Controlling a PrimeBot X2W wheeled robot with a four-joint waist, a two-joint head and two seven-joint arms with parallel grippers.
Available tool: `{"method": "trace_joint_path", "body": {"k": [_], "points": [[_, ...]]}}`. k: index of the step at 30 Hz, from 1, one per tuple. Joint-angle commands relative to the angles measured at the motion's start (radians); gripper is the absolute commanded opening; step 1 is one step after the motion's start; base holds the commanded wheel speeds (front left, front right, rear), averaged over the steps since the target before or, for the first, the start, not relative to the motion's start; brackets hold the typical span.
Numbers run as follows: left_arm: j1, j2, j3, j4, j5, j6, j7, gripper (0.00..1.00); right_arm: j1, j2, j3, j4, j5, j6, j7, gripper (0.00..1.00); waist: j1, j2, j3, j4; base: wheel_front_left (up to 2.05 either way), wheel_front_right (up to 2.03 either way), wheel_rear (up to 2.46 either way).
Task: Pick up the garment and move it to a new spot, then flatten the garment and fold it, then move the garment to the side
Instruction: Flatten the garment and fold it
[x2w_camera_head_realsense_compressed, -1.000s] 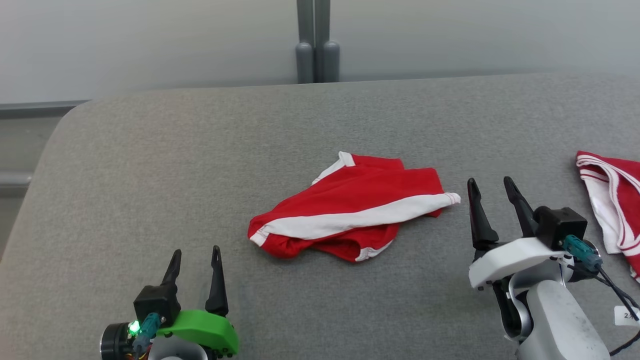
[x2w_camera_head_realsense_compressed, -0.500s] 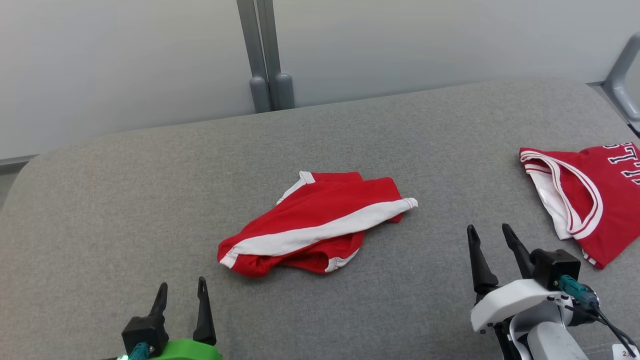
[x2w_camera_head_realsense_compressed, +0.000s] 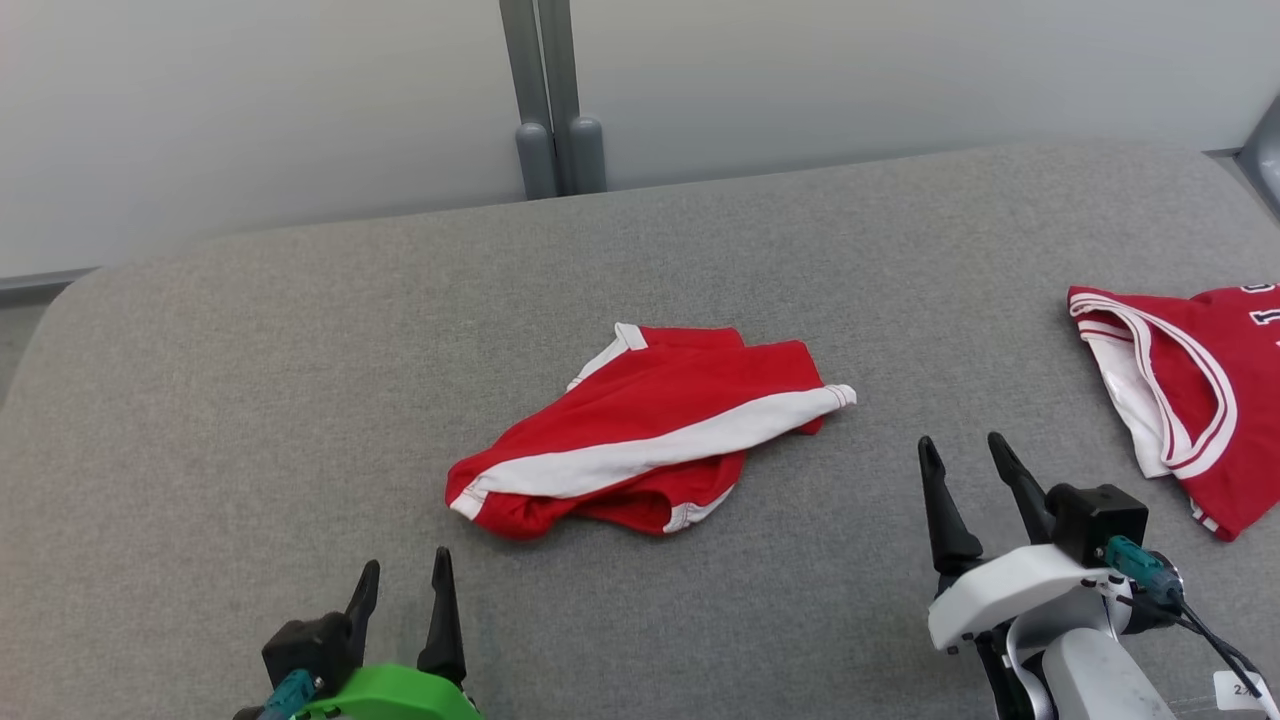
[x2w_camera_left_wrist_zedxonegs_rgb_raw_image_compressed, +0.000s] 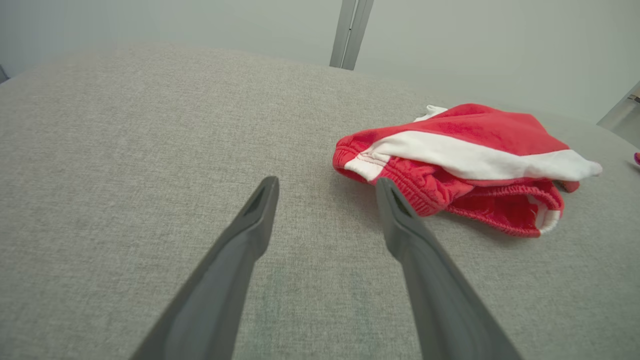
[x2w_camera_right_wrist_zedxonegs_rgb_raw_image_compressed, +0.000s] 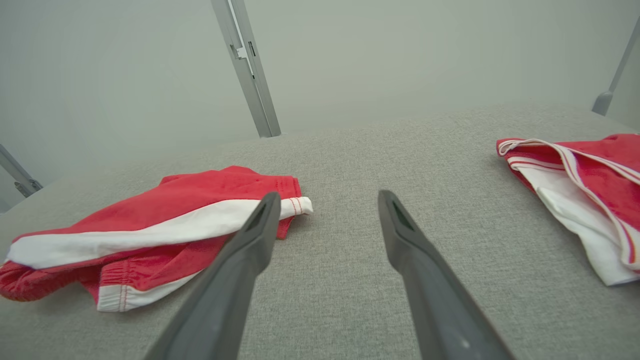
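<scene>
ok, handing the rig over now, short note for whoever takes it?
Left gripper: open, empty, over the table, short of the red shorts.
Right gripper: open, empty, between shorts and red jersey.
Shorts: bunched mid-table, not flat. Jersey: at the right edge.
Done: no neat fold showing on the shorts.
Left: pick up, move, flatten, fold, set aside.

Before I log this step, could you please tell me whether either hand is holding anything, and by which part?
Nothing is held: the left hand and right hand are both open, apart from the shorts.
</scene>
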Motion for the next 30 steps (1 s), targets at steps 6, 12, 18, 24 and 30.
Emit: {"method": "trace_joint_path", "body": {"k": [6, 12, 18, 24, 30], "points": [[-0.086, 0.005, -0.035, 0.054, -0.171, -0.064, 0.0, 1.0, -0.055, -0.002, 0.016, -0.017, 0.006, 0.0, -0.003, 1.0, 0.0, 0.0, 0.093, 0.003, 0.0, 0.0, 0.0], [-0.127, 0.005, -0.058, 0.094, -0.31, -0.133, 0.0, 1.0, -0.085, -0.002, 0.017, -0.016, -0.001, 0.0, -0.003, 1.0, 0.0, 0.0, 0.13, 0.0, 0.0, 0.0, 0.0], [-0.154, 0.005, -0.063, 0.101, -0.42, -0.158, 0.0, 1.0, -0.101, -0.002, 0.011, -0.014, -0.009, 0.0, -0.003, 1.0, 0.0, 0.0, 0.152, -0.004, 0.0, 0.0, 0.0], [-0.177, 0.005, -0.089, 0.074, -0.463, -0.164, 0.0, 1.0, -0.115, -0.002, 0.006, -0.01, -0.014, 0.0, -0.003, 1.0, 0.0, 0.0, 0.169, -0.007, 0.0, 0.0, 0.0], [-0.17, 0.005, -0.118, 0.027, -0.505, -0.165, 0.0, 1.0, -0.121, -0.002, 0.008, -0.003, -0.01, 0.0, -0.003, 1.0, 0.0, 0.0, 0.178, -0.01, 0.0, 0.0, 0.0]]}}
